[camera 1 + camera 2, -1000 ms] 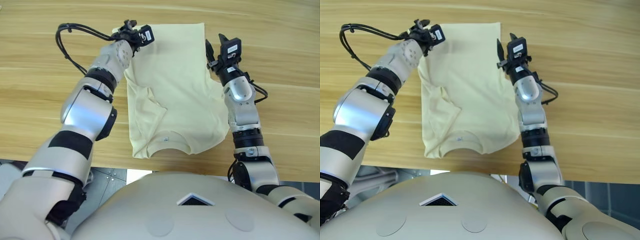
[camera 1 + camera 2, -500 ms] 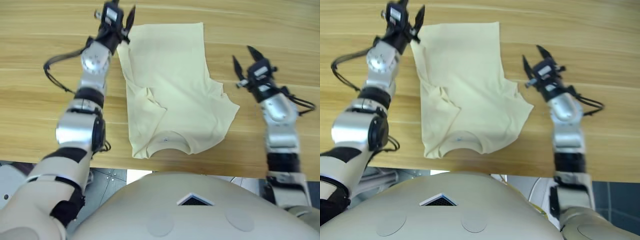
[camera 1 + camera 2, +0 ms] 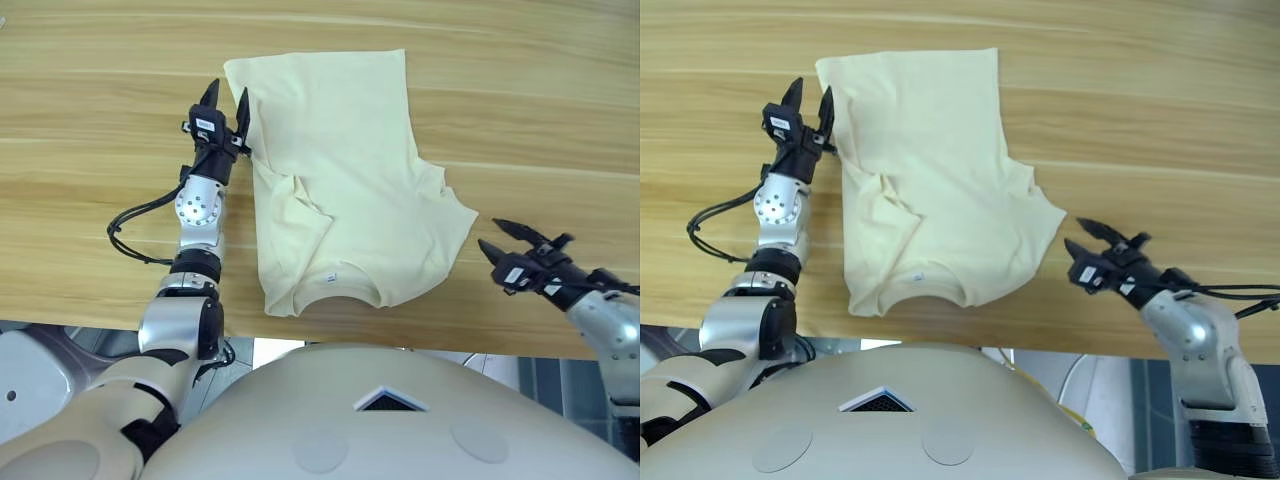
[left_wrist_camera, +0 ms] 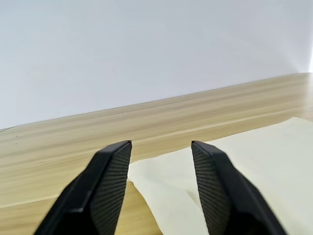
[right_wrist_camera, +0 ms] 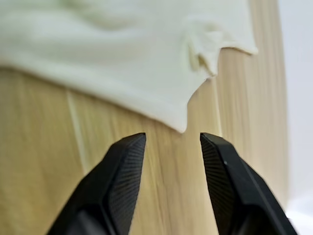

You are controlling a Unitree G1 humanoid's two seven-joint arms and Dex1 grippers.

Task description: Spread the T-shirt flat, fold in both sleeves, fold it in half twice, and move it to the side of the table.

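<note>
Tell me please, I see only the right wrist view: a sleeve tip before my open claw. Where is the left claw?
Observer: The left claw is open at the left edge of the T-shirt, near its far corner.
Operator: Is the left sleeve folded in?
Observer: It looks so: the left sleeve lies over the body.
Operator: Where is the collar?
Observer: The collar is at the near edge of the table.

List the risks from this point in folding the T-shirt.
1. The open right gripper points at the right sleeve tip; closing there might catch only a thin corner or shove it.
2. The collar of the T-shirt lies at the table near edge; a pull toward the robot may drag it off.
3. A rumpled fold on its left side could get creased in.
</note>
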